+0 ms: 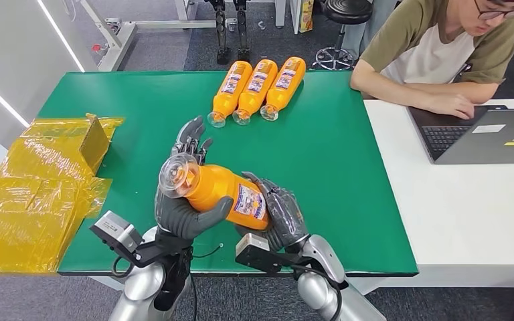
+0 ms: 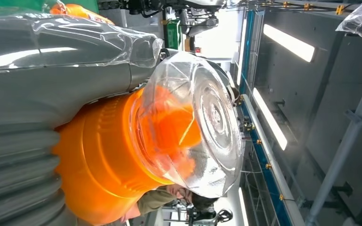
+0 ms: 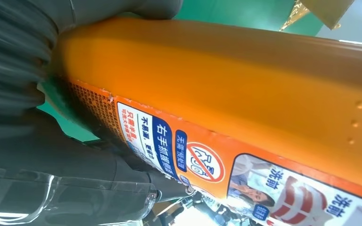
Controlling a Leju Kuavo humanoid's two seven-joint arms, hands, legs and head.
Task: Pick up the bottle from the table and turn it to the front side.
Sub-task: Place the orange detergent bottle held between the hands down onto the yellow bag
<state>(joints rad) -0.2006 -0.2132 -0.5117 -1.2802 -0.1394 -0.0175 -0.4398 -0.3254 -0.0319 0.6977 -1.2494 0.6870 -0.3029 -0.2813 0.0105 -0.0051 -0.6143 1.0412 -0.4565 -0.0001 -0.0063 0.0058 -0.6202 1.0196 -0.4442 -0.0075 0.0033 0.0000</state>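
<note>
An orange bottle [image 1: 217,190] with a clear cap [image 1: 177,174] and a white-and-blue label [image 1: 249,200] is lifted above the green table [image 1: 334,160] near its front edge, lying tilted with the cap toward the left. My left hand [image 1: 186,207] is open at the neck end, thumb across the orange body. My right hand [image 1: 282,212] holds the base end beside the label. The left wrist view shows the clear cap [image 2: 198,127] and orange shoulder close up. In the right wrist view the bottle's orange side [image 3: 245,80] and label [image 3: 207,165] lie against my hand.
Three more orange bottles [image 1: 257,88] lie side by side at the table's far middle. Crumpled yellow plastic wrap with a cardboard piece [image 1: 40,180] covers the left end. A person [image 1: 442,47] works at a laptop [image 1: 488,137] on the white table at the right.
</note>
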